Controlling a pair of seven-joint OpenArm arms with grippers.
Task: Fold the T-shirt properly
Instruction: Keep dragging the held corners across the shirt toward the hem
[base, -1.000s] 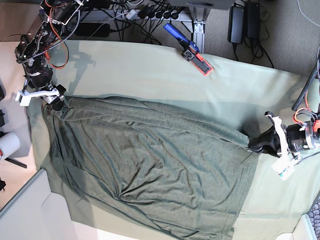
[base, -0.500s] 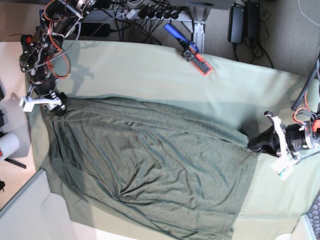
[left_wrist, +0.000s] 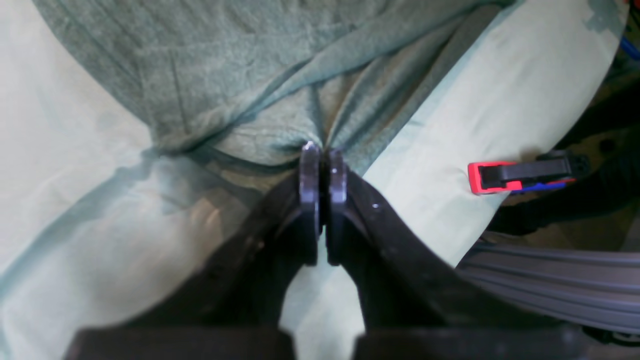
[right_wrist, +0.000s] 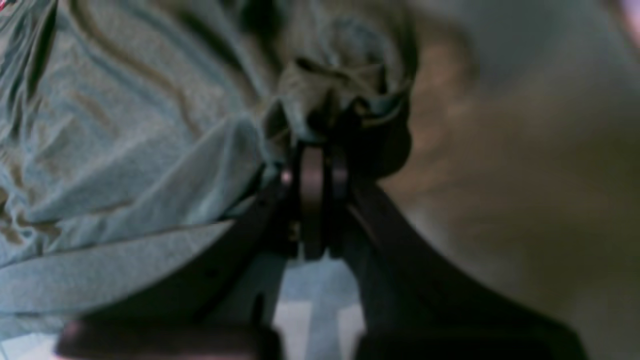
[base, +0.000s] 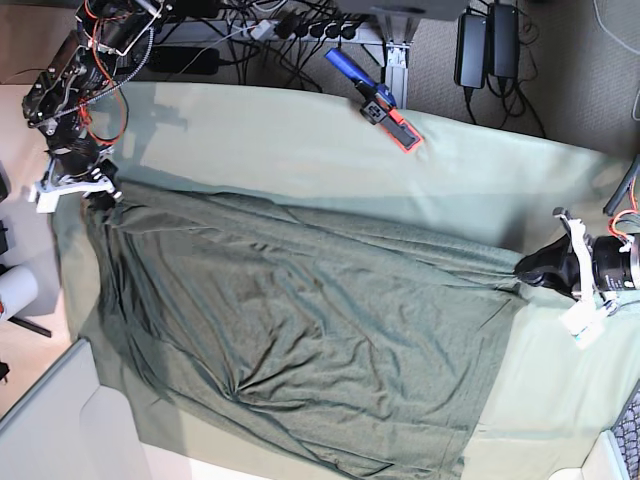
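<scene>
The dark grey-green T-shirt (base: 300, 330) lies spread and wrinkled across the mint table cloth (base: 300, 150). At the shirt's right edge my left gripper (base: 528, 268) is shut on a pinch of its fabric; in the left wrist view the closed fingertips (left_wrist: 323, 150) bite the shirt (left_wrist: 200, 75) where folds converge. At the shirt's far-left corner my right gripper (base: 100, 195) is shut on the cloth. The right wrist view, which is blurred, shows its gripper (right_wrist: 320, 150) closed with bunched shirt (right_wrist: 340, 90) above the tips.
A blue and red clamp (base: 380, 100) lies on the cloth's back edge, also seen as the clamp (left_wrist: 500, 177) in the left wrist view. Cables and a power strip (base: 300, 25) run behind the table. A white cylinder (base: 15, 290) and a pale bin (base: 50, 420) sit at left.
The right gripper has closed on the shirt's far-left corner. The left gripper has pulled its edge to the right, drawing the top of the shirt straighter.
</scene>
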